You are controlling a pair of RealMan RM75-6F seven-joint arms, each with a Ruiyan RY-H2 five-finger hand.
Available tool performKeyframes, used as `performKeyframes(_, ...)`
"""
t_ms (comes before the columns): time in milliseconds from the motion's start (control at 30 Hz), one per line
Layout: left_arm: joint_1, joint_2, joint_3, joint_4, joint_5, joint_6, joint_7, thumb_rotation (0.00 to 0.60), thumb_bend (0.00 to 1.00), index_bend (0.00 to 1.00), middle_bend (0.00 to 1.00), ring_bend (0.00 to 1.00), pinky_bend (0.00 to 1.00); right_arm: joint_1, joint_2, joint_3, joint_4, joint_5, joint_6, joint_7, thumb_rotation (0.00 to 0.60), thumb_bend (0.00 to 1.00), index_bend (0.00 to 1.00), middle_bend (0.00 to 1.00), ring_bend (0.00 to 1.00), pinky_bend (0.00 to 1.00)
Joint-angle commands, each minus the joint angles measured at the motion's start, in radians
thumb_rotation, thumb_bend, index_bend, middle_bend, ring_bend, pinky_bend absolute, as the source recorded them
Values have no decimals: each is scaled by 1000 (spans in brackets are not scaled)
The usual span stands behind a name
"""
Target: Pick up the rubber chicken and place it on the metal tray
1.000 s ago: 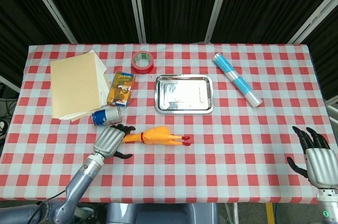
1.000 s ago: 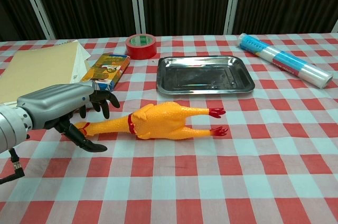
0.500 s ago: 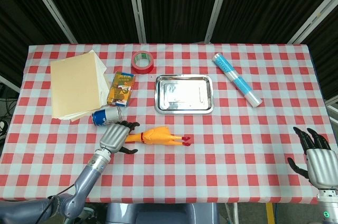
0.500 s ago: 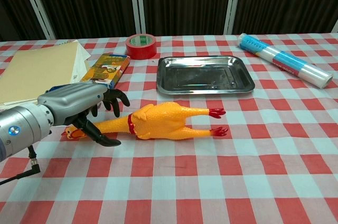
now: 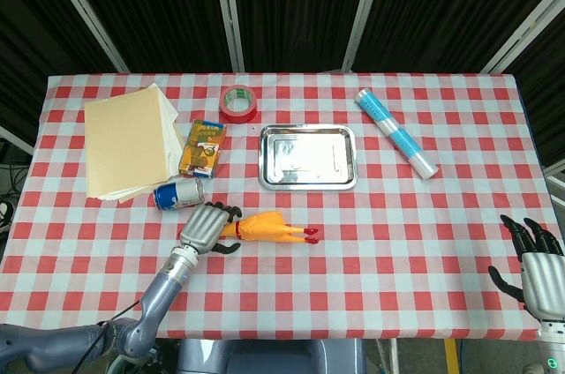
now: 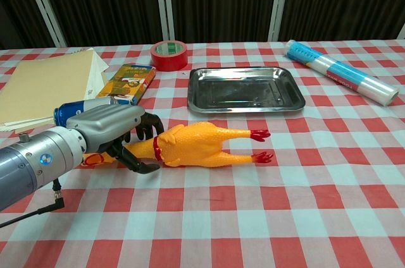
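Note:
The yellow rubber chicken (image 5: 265, 228) (image 6: 196, 145) lies on its side on the checked cloth, red feet pointing right. My left hand (image 5: 205, 227) (image 6: 107, 130) is at its head end. The dark fingers arch over the neck and the thumb reaches in on the near side, with a gap still showing around the neck. The chicken's head is partly hidden behind the hand. The metal tray (image 5: 308, 185) (image 6: 247, 107) sits just beyond the chicken with nothing on it. My right hand (image 5: 538, 261) hovers at the table's near right corner, fingers spread, holding nothing.
A blue can (image 5: 177, 194) (image 6: 69, 111) lies just behind my left hand. Further back are a small printed box (image 5: 203, 146) (image 6: 128, 82), a red tape roll (image 5: 238, 103) (image 6: 169, 54) and tan folders (image 5: 125, 140) (image 6: 44, 85). A blue-white roll (image 5: 396, 133) (image 6: 342, 72) lies right of the tray.
My left hand has slid right along the chicken's neck towards its body, fingers now straddling the neck. The chicken has not moved. The right hand has shifted slightly right in the head view.

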Motion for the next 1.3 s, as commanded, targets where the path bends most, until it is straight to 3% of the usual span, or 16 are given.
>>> performKeyframes(33,-1,-7,7,8,-2,8,5,600,259,356,448,359,441,-4,2,-1,-1,0,3,4,600,267,122,239,128,188)
performKeyframes(200,7,-22,19,24,2,33,-1,600,433,473,560,467,568,-11,2,-2,-1,0,10,14,600,268,123,239,128,188)
performKeyframes(400,21,-29,25,42,66,80,-66,600,592,597,676,576,655,-12,2,-5,-3,-7,9,16,600,267,122,239,128,188)
performKeyframes(567,18,-11,24,61,165,111,-172,600,686,645,723,618,691,2,11,-8,-16,-36,0,24,600,267,122,239,128,188)
performKeyframes(1000,-90,187,3,-22,432,109,-300,600,719,663,741,635,699,134,108,-6,-140,-175,-118,152,600,268,123,239,128,213)
performKeyframes(1300,-197,343,-62,-178,391,-45,-203,600,711,660,732,633,699,273,180,6,-248,-198,-290,327,600,268,123,239,149,238)
